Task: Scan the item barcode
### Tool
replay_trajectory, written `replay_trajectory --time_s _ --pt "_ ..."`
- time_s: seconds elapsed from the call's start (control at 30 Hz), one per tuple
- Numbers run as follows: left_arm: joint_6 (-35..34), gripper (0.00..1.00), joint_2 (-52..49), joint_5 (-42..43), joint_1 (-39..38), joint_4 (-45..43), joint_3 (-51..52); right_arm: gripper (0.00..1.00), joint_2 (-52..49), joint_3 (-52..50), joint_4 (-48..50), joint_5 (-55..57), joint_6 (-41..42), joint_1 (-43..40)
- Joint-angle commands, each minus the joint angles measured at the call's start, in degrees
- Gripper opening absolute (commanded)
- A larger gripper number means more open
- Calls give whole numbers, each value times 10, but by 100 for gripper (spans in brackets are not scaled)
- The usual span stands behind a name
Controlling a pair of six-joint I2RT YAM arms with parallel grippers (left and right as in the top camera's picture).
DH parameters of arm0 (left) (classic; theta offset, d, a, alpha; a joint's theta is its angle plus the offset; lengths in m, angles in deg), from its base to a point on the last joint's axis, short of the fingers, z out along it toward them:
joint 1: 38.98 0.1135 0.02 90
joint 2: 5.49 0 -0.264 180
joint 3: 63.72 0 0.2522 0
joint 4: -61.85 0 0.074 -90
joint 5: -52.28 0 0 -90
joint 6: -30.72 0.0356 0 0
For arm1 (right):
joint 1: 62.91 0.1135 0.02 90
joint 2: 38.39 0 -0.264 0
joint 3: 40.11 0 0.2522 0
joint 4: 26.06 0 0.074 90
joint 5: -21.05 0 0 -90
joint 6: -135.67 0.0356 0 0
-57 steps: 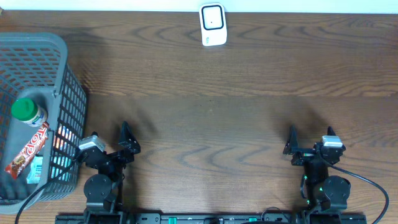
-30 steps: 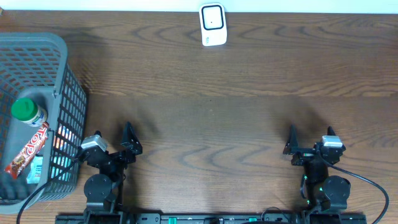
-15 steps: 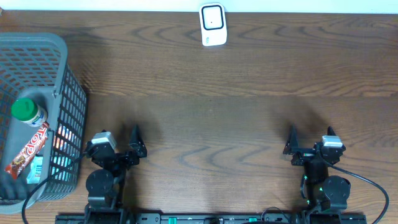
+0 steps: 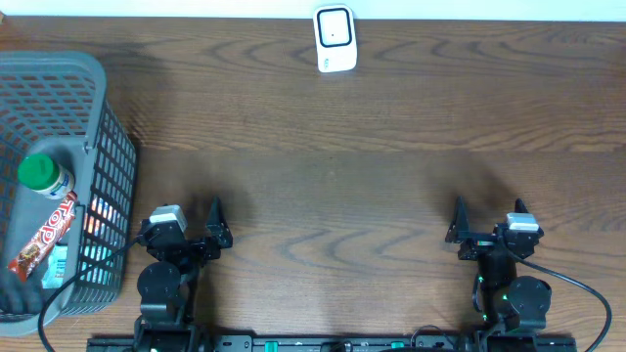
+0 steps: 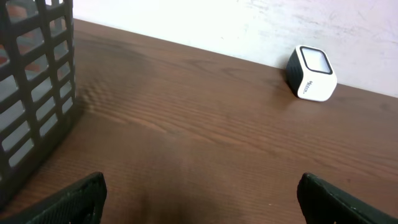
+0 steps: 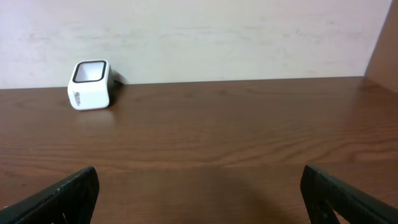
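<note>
Dark wood-grain counter (image 4: pixel 372 186) runs edge to edge. Only from overhead can you look down into the grey plastic lattice basket (image 4: pixel 61 61) at 9 o'clock. A green-capped bottle (image 4: pixel 43 176) sits inside, a red candy bar (image 4: pixel 44 235) is just below it, and a bluish packet (image 4: pixel 57 266) is partly under that. I cannot make out a barcode on any of them.

The left wrist view catches only the basket's slotted wall at its left edge, and the right wrist view leaves the basket out altogether. Both wrist views add a pale, scuffed wall (image 6: pixel 236 31) behind the counter.

The left end effector (image 5: pixel 200 186) sits at 7 o'clock, just beside the basket, jaws spread wide and holding nothing. The basket's near wall stands between it and the items.

At 12 o'clock, by the far edge, stands the scanner (image 4: pixel 334 39), a small rounded white block with a dark-framed window, well apart from both arms. The right end effector (image 6: pixel 199 177) sits at 5 o'clock, likewise wide and empty.
</note>
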Motion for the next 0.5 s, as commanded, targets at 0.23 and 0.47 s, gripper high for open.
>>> replay_trajectory --time_s 0.23,0.47 --pt "99 98 -9 31 2 93 -140 99 4 0 -3 -4 8 -4" --pt "43 98 -110 66 2 302 -373 99 4 0 -3 -4 8 -3"
